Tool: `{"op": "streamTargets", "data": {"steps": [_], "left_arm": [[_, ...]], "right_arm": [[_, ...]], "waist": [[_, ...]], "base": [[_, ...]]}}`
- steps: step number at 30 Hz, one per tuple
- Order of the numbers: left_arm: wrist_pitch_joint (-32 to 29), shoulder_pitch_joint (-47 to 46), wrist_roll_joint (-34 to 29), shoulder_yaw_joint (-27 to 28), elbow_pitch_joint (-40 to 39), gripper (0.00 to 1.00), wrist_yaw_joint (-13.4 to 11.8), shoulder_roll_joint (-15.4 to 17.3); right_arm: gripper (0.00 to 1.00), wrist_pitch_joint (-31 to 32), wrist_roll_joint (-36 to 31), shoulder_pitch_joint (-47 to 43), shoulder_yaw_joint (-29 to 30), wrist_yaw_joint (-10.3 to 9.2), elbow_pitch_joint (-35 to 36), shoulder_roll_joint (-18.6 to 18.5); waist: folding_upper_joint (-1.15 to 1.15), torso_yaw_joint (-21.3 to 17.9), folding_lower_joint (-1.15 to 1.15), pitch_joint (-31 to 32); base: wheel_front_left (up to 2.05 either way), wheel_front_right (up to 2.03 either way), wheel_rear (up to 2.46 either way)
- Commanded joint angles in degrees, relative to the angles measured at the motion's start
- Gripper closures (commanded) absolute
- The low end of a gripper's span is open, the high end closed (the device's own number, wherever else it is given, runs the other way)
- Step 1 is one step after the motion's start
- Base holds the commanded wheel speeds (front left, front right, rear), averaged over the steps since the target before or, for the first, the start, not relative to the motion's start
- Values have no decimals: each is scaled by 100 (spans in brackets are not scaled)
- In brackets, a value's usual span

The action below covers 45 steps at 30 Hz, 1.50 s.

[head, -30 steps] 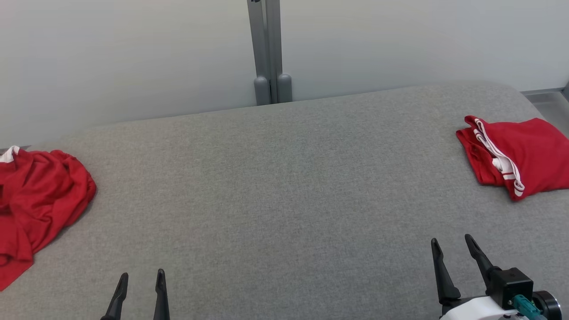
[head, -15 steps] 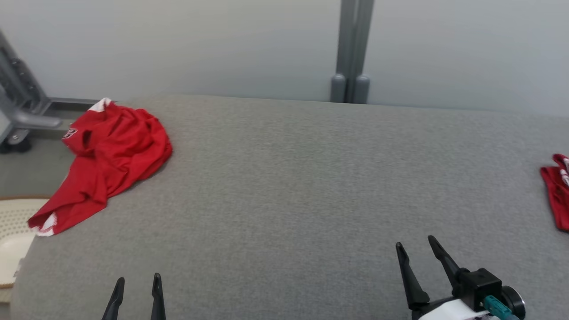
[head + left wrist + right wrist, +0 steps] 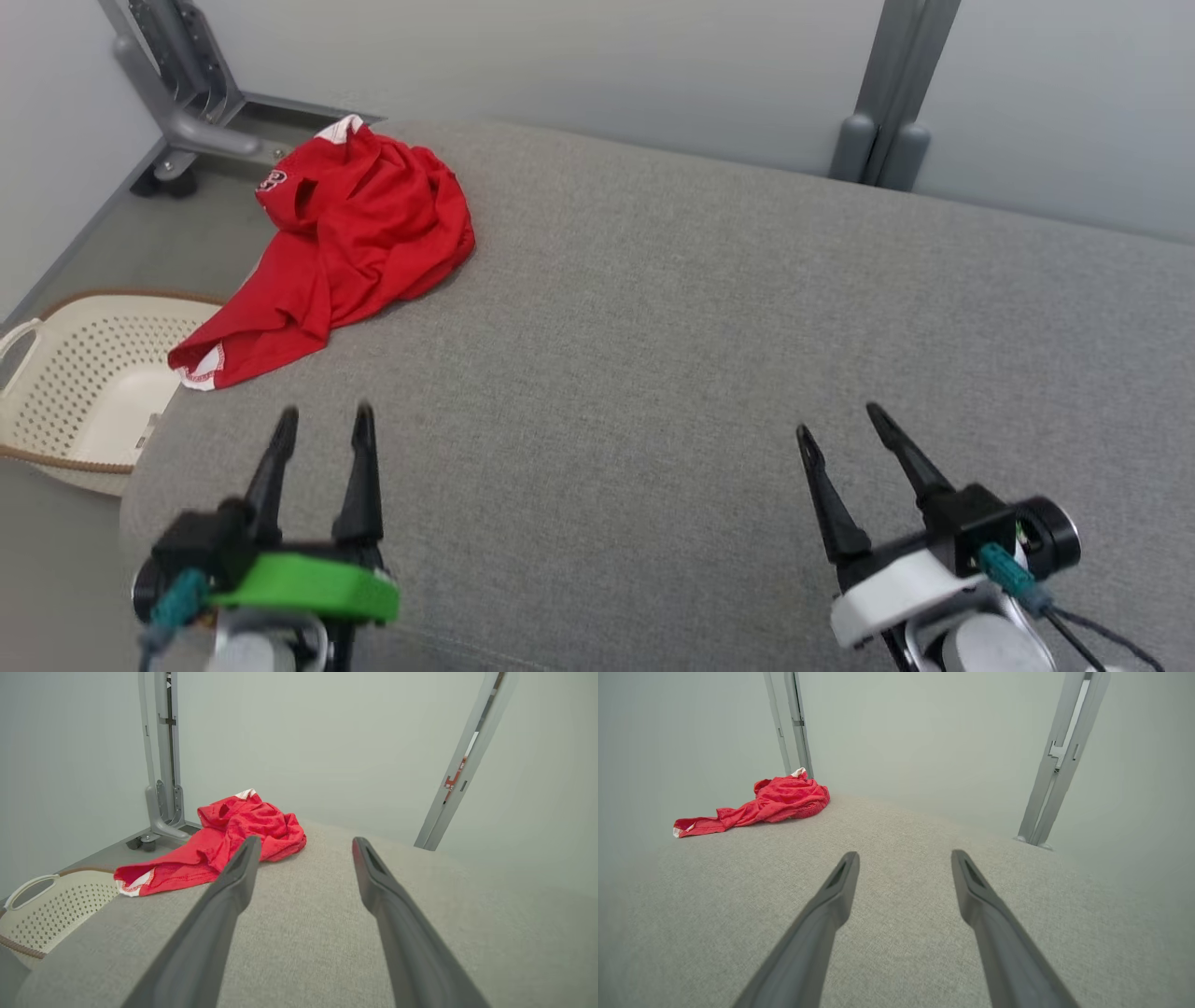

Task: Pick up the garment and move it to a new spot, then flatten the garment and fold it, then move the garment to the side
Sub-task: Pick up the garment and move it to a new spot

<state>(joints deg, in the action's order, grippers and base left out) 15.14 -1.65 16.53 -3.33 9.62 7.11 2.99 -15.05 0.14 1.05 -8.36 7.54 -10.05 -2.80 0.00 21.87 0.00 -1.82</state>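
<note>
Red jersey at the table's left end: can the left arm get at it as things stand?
Probably yes. The left gripper is open and empty, pointing roughly toward the crumpled red jersey, with bare grey tabletop between them. It would need to extend forward.

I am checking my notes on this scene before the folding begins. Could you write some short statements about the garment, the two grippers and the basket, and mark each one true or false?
1. The red garment lies crumpled near the far left corner of the grey surface. True.
2. The left gripper holds the garment. False: it is open, holds nothing and is apart from the garment.
3. A pale perforated basket stands beside the left end of the surface, lower than it. True.
4. The right gripper is shut. False: its fingers stand apart and hold nothing.
5. The garment is folded flat. False: it is bunched, with one part trailing toward the left edge.
</note>
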Motion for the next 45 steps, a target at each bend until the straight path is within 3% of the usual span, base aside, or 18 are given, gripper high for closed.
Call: {"op": "streamTargets", "data": {"steps": [1,6,12,22,32,33,34,40,44,45], "left_arm": [[-11,-576,142,19,236,0,29,86],[-692,-2643,803,-184,1259,0,44,467],[-1349,-4169,1727,-378,2202,0,35,1060],[-1600,-4964,2559,-341,3883,0,35,1744],[-1585,-5075,2860,-286,5179,0,36,1953],[-1579,-5032,2882,-326,5223,62,36,1970],[-1566,-4996,2916,-356,5247,100,36,1972],[-1503,-4847,3236,-690,4709,100,36,2021],[-1552,-4601,3409,-1246,3852,100,36,2174],[-1641,-4456,3490,-1578,3321,100,36,2270]], "right_arm": [[0,-17,-108,355,-29,-11,68,-88],[0,-17,-307,1259,-135,-11,137,-339],[0,-16,-340,1796,-172,-11,232,-429],[0,-17,-292,1675,-118,-11,405,-505],[0,-17,-202,1332,-42,-11,586,-753],[0,-17,-185,1308,-22,-11,592,-765],[0,-17,-174,1288,-16,-11,594,-766],[0,-17,-113,1120,62,-11,553,-724],[0,-17,-57,962,123,-11,505,-587],[0,-17,0,905,150,-11,479,-510]], "waist": [[0,-556,0,-1513],[0,-1059,0,-2723],[0,-1518,0,-3345],[0,-1865,0,-3037],[0,-1842,0,-2662],[0,-1835,0,-2624],[0,-1831,0,-2598],[0,-1788,0,-2345],[0,-1759,0,-2048],[0,-1764,0,-1865]], "base": [[0,0,0],[0,0,0],[0,0,0],[0,0,0],[0,0,0],[0,0,0],[0,0,0],[0,0,0],[0,0,0],[0,0,0]]}}
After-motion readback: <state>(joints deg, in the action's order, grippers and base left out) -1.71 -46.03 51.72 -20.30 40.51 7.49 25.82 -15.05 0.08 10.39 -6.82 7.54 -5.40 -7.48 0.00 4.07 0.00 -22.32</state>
